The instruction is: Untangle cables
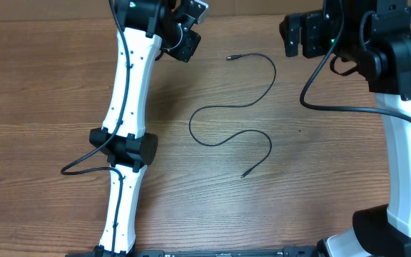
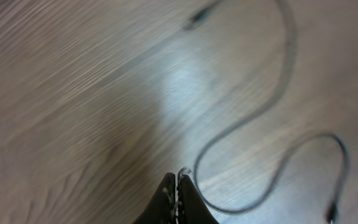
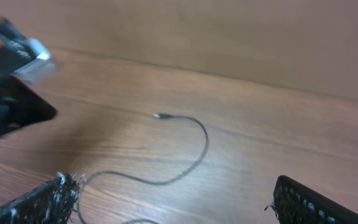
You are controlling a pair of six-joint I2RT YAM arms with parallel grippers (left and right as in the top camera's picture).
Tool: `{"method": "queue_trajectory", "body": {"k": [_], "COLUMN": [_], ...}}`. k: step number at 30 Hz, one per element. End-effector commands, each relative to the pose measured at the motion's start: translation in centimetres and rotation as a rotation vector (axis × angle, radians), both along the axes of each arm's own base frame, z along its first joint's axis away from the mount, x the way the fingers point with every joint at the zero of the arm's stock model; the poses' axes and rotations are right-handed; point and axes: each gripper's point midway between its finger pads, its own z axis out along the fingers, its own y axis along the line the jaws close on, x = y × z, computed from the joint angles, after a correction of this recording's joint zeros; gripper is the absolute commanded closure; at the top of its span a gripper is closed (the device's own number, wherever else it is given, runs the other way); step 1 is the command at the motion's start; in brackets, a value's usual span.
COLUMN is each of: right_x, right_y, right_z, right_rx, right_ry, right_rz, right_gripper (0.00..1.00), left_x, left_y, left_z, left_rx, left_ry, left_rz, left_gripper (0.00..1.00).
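Black cable (image 1: 220, 107) lies alone mid-worktop (image 1: 41, 93) in a loose S; no crossings seen, and both plug ends (image 1: 230, 57) lie free. Left fingers (image 2: 168, 196) are pressed together, holding nothing. Right fingers (image 3: 45, 199) are spread wide and empty.

Judgement: little remains to separate. Any further pull should take a plug end and drag it low and slowly along the wood.

Open room lies all round the cable. The far worktop edge sits close behind both sets of fingers, so work inward.
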Motion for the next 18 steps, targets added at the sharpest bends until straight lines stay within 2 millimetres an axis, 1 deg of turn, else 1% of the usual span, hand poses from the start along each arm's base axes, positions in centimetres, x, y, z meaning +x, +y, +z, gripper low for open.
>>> {"method": "queue_trajectory", "body": {"k": [1, 2, 3, 4, 5, 6, 7, 8, 9, 10, 13, 15, 18], "right_x": [1.3, 1.8, 2.3, 2.7, 3.1, 3.4, 3.6, 3.7, 3.7, 3.6, 2.6, 2.2, 1.7], "right_y": [1.9, 2.5, 3.1, 3.6, 4.3, 4.8, 5.6, 6.6, 7.5, 8.8, 12.7, 14.9, 17.3], "right_z": [-1.7, -2.7, -4.3, -5.6, -7.4, -8.9, -10.6, -12.2, -13.4, -14.6, -17.1, -18.8, -20.7], "right_rx": [0.056, 0.068, 0.085, 0.102, 0.123, 0.135, 0.145, 0.156, 0.166, 0.180, 0.208, 0.190, 0.172], "right_ry": [0.045, 0.072, 0.116, 0.154, 0.204, 0.245, 0.287, 0.326, 0.356, 0.387, 0.450, 0.480, 0.515], "right_rz": [0.069, 0.086, 0.100, 0.101, 0.104, 0.111, 0.130, 0.155, 0.177, 0.210, 0.304, 0.292, 0.247], "right_gripper": [0.00, 0.00, 0.00, 0.00, 0.00, 0.00, 0.00, 0.00, 0.00, 0.00, 0.00, 0.00, 0.00], "left_x": [2.0, 2.5, 3.0, 3.5, 4.0, 4.6, 5.2, 5.7, 6.2, 6.5, 7.2, 7.3, 7.2], "left_y": [1.4, 1.0, 0.6, 0.2, -0.1, -0.3, -0.3, -0.2, -0.1, 0.0, 0.9, 1.7, 2.9], "left_z": [-0.8, -0.5, -0.1, 0.3, 0.8, 1.3, 1.9, 2.4, 3.0, 3.6, 5.3, 6.2, 6.8], "left_rx": [0.011, -0.023, -0.063, -0.093, -0.121, -0.148, -0.176, -0.203, -0.226, -0.246, -0.285, -0.294, -0.294], "left_ry": [-0.009, -0.018, -0.031, -0.049, -0.069, -0.092, -0.111, -0.130, -0.147, -0.164, -0.212, -0.234, -0.241], "left_rz": [0.282, 0.307, 0.328, 0.336, 0.347, 0.364, 0.390, 0.415, 0.437, 0.454, 0.485, 0.496, 0.514], "left_gripper": [0.96, 0.96, 0.96, 0.93, 0.90, 0.85, 0.84, 0.85, 0.85, 0.83, 0.74, 0.75, 0.74]}}
